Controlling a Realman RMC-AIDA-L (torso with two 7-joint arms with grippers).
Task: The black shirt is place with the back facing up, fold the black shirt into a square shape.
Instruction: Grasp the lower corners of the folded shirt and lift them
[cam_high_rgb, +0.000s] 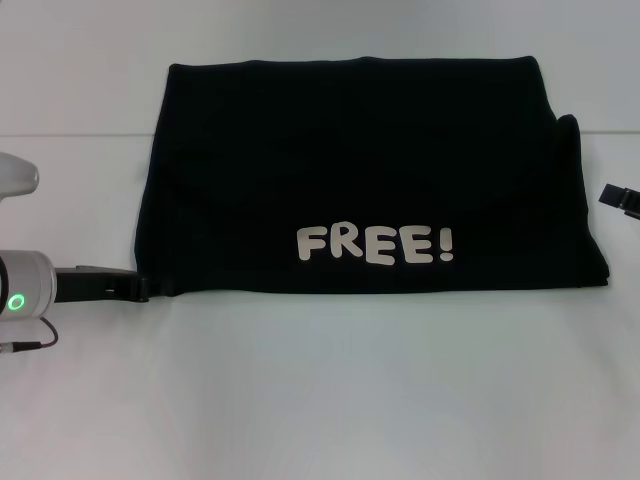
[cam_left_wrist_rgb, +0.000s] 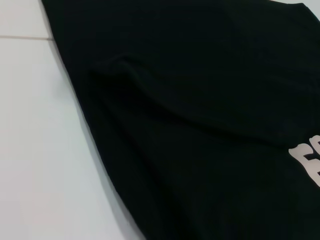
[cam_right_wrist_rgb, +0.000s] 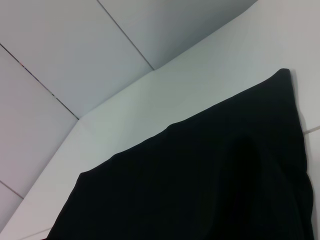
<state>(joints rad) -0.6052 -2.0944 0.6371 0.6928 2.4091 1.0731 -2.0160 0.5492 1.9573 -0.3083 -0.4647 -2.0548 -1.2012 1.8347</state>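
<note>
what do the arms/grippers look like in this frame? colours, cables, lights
Head view: left arm is a white rounded housing with a lit green ring light and a thin dark cable beneath; its left gripper is flat matte black. Only a black tip of the right gripper shows.

Black shirt (cam_high_rgb: 360, 170) lies flat and folded across the middle of the white table (cam_high_rgb: 320, 400), the only thing in my way. Wide bare table in front of it, nearer me; a narrower bare strip behind it. Left gripper (cam_high_rgb: 150, 288) sits low at the shirt's near left corner, touching or just beside the edge; open table to its outer side. Right gripper (cam_high_rgb: 620, 200) just beside the right edge, a clear gap between.
</note>
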